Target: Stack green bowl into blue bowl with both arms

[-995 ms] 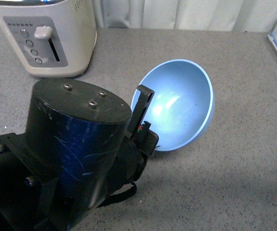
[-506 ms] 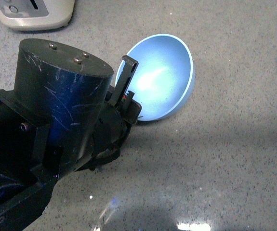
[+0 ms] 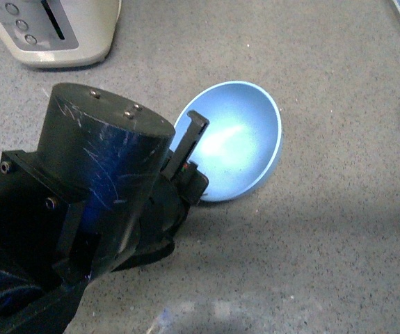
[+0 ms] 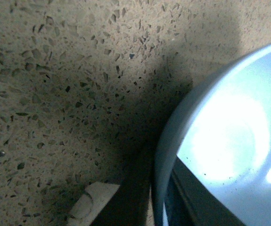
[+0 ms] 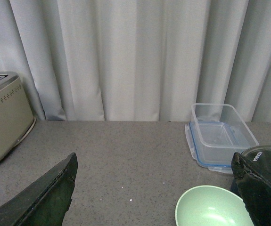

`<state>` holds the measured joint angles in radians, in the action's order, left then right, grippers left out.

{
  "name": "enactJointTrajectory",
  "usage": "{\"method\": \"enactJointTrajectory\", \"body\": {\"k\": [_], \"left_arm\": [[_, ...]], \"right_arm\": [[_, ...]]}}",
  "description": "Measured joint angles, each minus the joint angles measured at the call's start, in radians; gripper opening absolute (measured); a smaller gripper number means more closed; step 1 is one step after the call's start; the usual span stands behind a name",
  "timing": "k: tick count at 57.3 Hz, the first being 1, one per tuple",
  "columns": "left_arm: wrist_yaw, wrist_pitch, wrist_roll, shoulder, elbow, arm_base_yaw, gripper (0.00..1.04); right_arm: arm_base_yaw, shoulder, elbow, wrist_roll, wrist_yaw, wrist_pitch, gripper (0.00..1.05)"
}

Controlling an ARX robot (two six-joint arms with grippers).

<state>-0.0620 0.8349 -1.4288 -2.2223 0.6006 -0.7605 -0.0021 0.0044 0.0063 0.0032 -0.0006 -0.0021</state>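
Green bowl (image 5: 211, 207) shows only in the right wrist view. It sits upright on the grey speckled counter (image 3: 339, 229), nearer than the clear container (image 5: 220, 134) with its blue-edged rim, and just beside one finger of the right gripper (image 5: 154, 160). That gripper is spread wide and holds nothing. Its two black fingers (image 5: 41, 200) are well apart and off the bowl, with bare counter between them. A grey curtain (image 5: 135, 56) hangs behind the counter's far edge.

Blue bowl (image 3: 238, 142) is mid-counter in the front view, right of the left arm (image 3: 95, 181) and nearer and to the right of the cream toaster (image 3: 60, 31) at far left. It is tilted, with the opening turned up and toward the arm. I cannot tell whether its underside touches the counter.

Left gripper (image 3: 193, 136) is clenched on the blue bowl's near-left rim. One black finger lies inside against the wall. The left wrist view shows the rim running between that dark inner finger and a pale pad outside. The arm's scratched cylindrical wrist fills the near left.
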Motion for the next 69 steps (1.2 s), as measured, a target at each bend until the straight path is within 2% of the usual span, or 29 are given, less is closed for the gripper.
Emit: {"method": "enactJointTrajectory", "body": {"k": [23, 34, 39, 45, 49, 54, 65, 69], "left_arm": [[-0.031, -0.105, 0.178, 0.128, -0.017, 0.009, 0.71], [-0.051, -0.185, 0.292, 0.223, -0.057, 0.088, 1.0], [-0.071, -0.257, 0.356, 0.298, -0.076, 0.161, 0.98], [-0.068, -0.317, 0.474, 0.432, -0.116, 0.29, 0.98], [-0.033, -0.349, 0.548, 0.53, -0.151, 0.407, 0.98], [-0.005, -0.372, 0.594, 0.597, -0.181, 0.489, 0.98], [0.039, -0.42, 0.644, 0.716, -0.227, 0.564, 0.98], [-0.019, -0.227, 0.746, 0.689, -0.288, 0.577, 0.88]], "right_arm": [[0.0, 0.0, 0.0, 0.0, 0.0, 0.0, 0.96], [0.0, 0.0, 0.0, 0.0, 0.0, 0.0, 0.96], [0.0, 0.0, 0.0, 0.0, 0.0, 0.0, 0.96], [0.0, 0.0, 0.0, 0.0, 0.0, 0.0, 0.96], [0.0, 0.0, 0.0, 0.0, 0.0, 0.0, 0.96], [0.0, 0.0, 0.0, 0.0, 0.0, 0.0, 0.96], [0.0, 0.0, 0.0, 0.0, 0.0, 0.0, 0.96], [0.0, 0.0, 0.0, 0.0, 0.0, 0.0, 0.96]]}}
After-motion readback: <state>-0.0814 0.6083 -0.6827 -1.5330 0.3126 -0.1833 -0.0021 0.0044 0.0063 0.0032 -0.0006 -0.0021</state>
